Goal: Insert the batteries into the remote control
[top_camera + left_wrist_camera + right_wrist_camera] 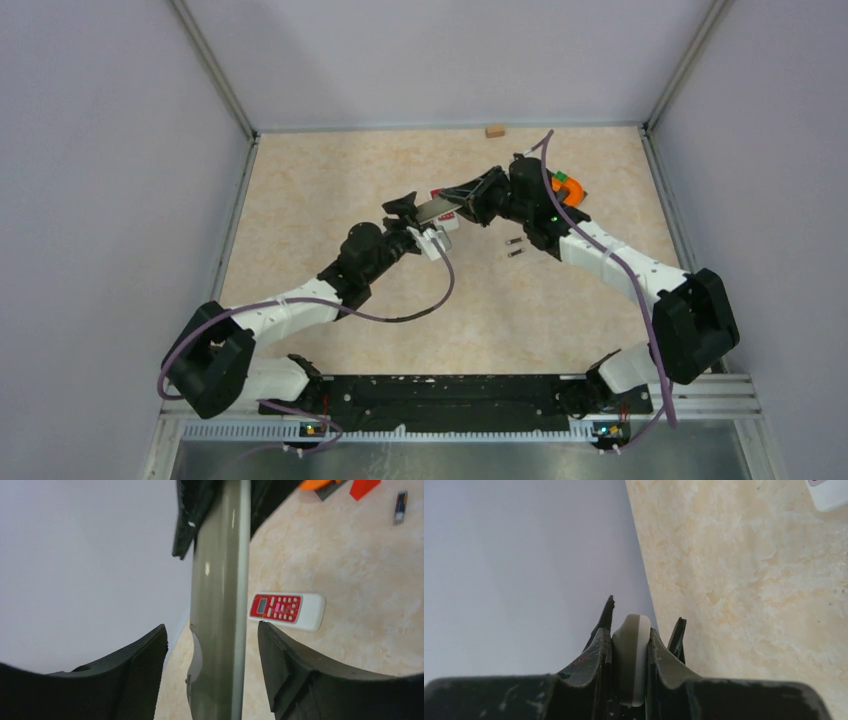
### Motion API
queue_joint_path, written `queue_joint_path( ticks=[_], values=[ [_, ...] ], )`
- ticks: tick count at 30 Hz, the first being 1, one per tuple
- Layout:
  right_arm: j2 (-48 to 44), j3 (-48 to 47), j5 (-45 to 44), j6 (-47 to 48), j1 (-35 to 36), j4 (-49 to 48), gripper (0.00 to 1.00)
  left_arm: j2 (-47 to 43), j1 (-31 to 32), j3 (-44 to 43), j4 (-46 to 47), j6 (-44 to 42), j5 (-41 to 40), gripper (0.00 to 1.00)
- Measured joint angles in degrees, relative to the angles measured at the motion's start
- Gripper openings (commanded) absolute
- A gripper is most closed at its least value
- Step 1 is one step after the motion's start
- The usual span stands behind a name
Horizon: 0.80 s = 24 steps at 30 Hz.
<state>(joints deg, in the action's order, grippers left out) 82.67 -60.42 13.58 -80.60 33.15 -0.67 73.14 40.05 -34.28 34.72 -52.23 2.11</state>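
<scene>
A long grey remote control [438, 210] hangs edge-on above the table between my two arms. My right gripper [630, 632] is shut on one end of it; the pale rounded end [630, 660] shows between the pads. My left gripper [212, 630] is open around the other end of the remote [220, 605], with a gap on each side. From above, the left gripper [408, 212] and right gripper [470, 205] face each other. Two small dark batteries [515, 247] lie on the table near the right arm; one battery [400, 507] also shows in the left wrist view.
A second, white remote with a red button face [286, 610] lies flat on the table below the held one. An orange piece [570, 188] with a green block sits at the back right. A small wooden block [494, 130] rests at the back wall.
</scene>
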Motion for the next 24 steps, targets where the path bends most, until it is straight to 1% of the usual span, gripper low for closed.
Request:
queue_joint_path(
  ticks=[2, 5, 7, 11, 15, 18, 20, 22, 24],
  values=[
    [0.0, 0.02, 0.0, -0.13, 0.07, -0.61, 0.0, -0.02, 0.33, -0.02, 1.99, 3.21, -0.48, 0.97],
    [-0.57, 0.55, -1.16, 0.66, 0.04, -1.01, 0.0, -0.11, 0.79, -0.74, 2.51, 10.64, -3.06, 0.99],
    [-1.57, 1.38, -2.38, 1.36, 0.0, -0.94, 0.0, -0.42, 0.83, -2.93, -1.2, 16.92, -4.63, 0.99],
    [-5.11, 3.04, -4.9, 2.75, -0.63, -1.88, 0.0, -2.54, 0.81, -12.79, -18.62, 32.7, -5.46, 0.99],
    [-9.44, 4.83, -6.69, 5.66, -1.62, -4.22, 0.0, -6.69, 0.28, -18.75, -29.83, 47.78, -4.79, 0.99],
    [-12.46, 8.35, -6.99, 7.19, -2.16, -6.95, 0.0, -8.74, -4.79, -22.97, -36.61, 60.65, 1.01, 0.99],
    [-14.03, 10.47, -6.95, 8.09, -2.19, -8.24, 0.0, -9.64, -9.97, -23.06, -37.13, 68.37, 6.86, 0.99],
    [-15.3, 12.28, -6.67, 9.01, -2.19, -9.99, 0.0, -10.47, -16.06, -21.07, -35.12, 77.99, 14.01, 0.99],
    [-16.98, 14.32, -6.21, 10.32, -2.21, -12.55, 0.0, -10.8, -20.48, -18.75, -32.89, 86.27, 19.71, 0.99]
  ],
)
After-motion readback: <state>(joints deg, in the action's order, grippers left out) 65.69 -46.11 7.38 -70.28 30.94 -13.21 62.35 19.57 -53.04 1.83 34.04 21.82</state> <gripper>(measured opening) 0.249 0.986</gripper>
